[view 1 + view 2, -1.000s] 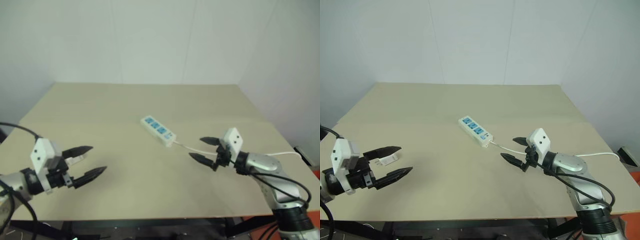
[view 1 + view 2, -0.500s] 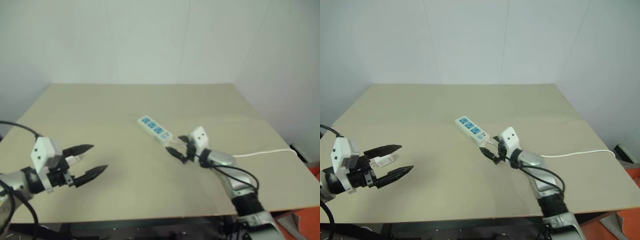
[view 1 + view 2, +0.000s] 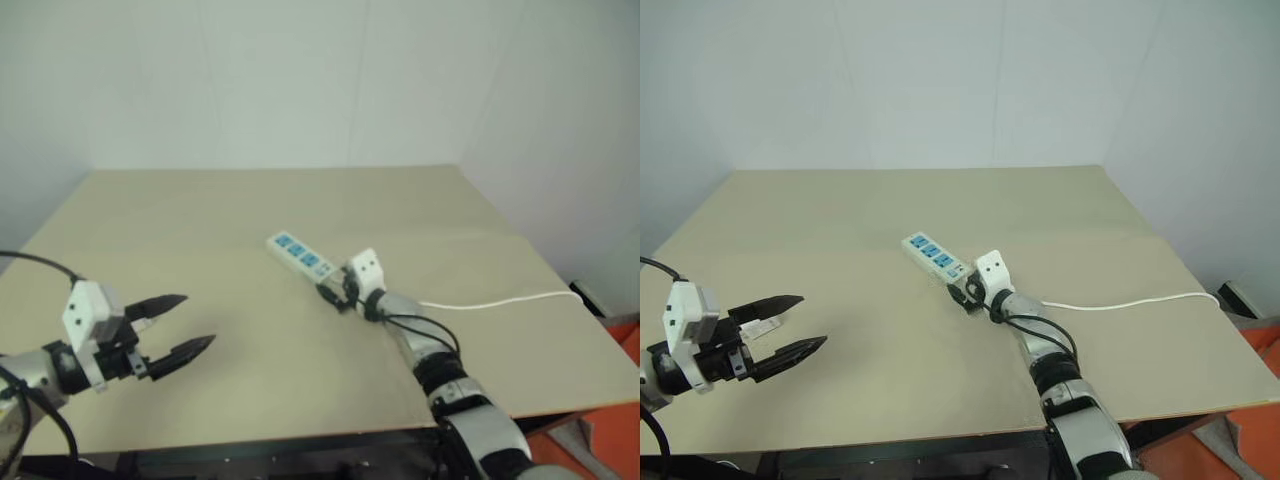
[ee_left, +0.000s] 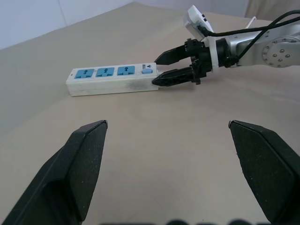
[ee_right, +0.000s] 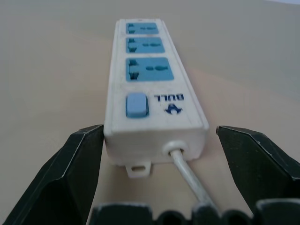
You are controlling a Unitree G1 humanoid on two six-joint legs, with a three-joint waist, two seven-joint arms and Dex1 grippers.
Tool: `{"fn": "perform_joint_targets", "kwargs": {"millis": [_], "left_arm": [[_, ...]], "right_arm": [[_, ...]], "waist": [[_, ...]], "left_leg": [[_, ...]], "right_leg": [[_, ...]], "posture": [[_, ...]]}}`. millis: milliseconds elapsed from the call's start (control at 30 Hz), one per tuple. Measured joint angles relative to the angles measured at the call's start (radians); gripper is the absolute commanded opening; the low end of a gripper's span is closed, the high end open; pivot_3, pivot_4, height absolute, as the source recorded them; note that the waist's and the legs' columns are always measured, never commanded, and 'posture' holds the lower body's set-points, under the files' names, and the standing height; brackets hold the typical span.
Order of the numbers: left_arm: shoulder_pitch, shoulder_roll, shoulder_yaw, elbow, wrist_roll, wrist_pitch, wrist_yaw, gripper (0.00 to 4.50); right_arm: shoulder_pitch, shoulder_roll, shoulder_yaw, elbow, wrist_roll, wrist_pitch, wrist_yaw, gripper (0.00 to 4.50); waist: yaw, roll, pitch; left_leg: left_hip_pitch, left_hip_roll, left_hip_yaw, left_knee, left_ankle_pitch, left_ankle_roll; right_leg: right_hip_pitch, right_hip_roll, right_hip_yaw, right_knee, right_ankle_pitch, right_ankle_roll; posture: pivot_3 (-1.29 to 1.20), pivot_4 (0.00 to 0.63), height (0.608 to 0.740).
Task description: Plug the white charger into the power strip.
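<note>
White charger (image 3: 761,328) half hidden between parted left claw (image 3: 800,323), right claw (image 5: 154,154) released, straddling power strip (image 5: 149,89)

The right gripper (image 4: 161,68) is now brought in from well apart, along the cord (image 3: 1120,301), to the switch end of the power strip (image 5: 150,84). That end is now bracketed between its open fingers (image 5: 61,183), one finger at each side of it, where only bare table was spanned a second ago.
</note>
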Motion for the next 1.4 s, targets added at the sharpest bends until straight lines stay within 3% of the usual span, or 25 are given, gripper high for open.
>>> {"fn": "perform_joint_targets", "kwargs": {"millis": [333,467,700,867,1033,1167,1300,1400], "left_arm": [[0.010,-0.001,0.001,-0.001,0.003,-0.011,-0.002,4.50],[0.011,-0.001,0.001,-0.001,0.003,-0.012,-0.001,4.50],[0.021,-0.002,0.001,-0.004,0.003,-0.013,0.000,4.50],[0.028,-0.003,0.005,-0.014,0.003,-0.013,0.000,4.50],[0.032,-0.004,0.014,-0.019,0.002,-0.013,0.000,4.50],[0.026,-0.003,0.015,-0.018,0.002,-0.013,-0.001,4.50],[0.015,-0.003,0.015,-0.018,0.002,-0.012,0.000,4.50],[0.012,-0.003,0.011,-0.018,0.002,-0.011,0.001,4.50]], "right_arm": [[-0.126,0.045,-0.021,0.271,-0.045,-0.083,-0.044,4.44],[-0.171,0.052,-0.020,0.346,-0.079,-0.101,-0.074,3.41],[-0.160,0.048,-0.031,0.361,-0.080,-0.155,-0.043,3.41],[-0.032,0.005,-0.027,0.176,-0.066,-0.171,0.092,3.41],[0.206,-0.108,0.016,-0.241,0.004,-0.039,0.308,3.41],[0.313,-0.228,0.043,-0.501,0.089,0.083,0.483,3.41],[0.343,-0.298,0.075,-0.572,0.118,0.125,0.607,3.41],[0.344,-0.297,0.101,-0.567,0.115,0.128,0.631,4.35]], "waist": [[-0.006,0.000,0.000],[-0.006,0.000,0.000],[-0.006,0.000,0.000],[-0.002,0.000,0.000],[0.003,0.000,0.000],[0.001,0.000,0.000],[-0.003,0.000,0.000],[-0.003,0.000,0.000]], "left_leg": [[0.000,0.000,0.000,0.000,0.000,0.000],[0.000,0.000,0.000,0.000,0.000,0.000],[0.000,0.000,0.000,0.000,0.000,0.000],[-0.001,0.000,0.000,0.000,0.000,0.000],[-0.002,0.000,0.000,0.000,0.000,0.000],[0.000,0.000,0.000,0.000,0.000,0.000],[0.002,0.000,0.000,0.000,0.000,0.000],[0.002,0.000,-0.001,0.000,0.000,0.000]], "right_leg": [[-0.001,0.001,0.001,0.001,0.000,0.000],[-0.001,0.001,0.001,0.001,0.000,0.000],[-0.001,0.001,0.001,0.000,0.000,0.000],[-0.001,0.001,0.001,0.000,0.001,0.002],[-0.002,0.001,0.002,0.000,0.000,0.001],[-0.002,0.001,0.002,0.001,-0.001,0.000],[-0.002,0.003,0.003,0.002,-0.001,-0.001],[-0.002,0.003,0.003,0.002,-0.001,-0.001]], "posture": [[0.00,0.150,0.740],[0.00,0.150,0.740],[0.00,0.150,0.740],[0.00,0.150,0.740],[0.00,0.150,0.740],[0.00,0.150,0.740],[0.00,0.150,0.740],[0.00,0.150,0.740]]}}
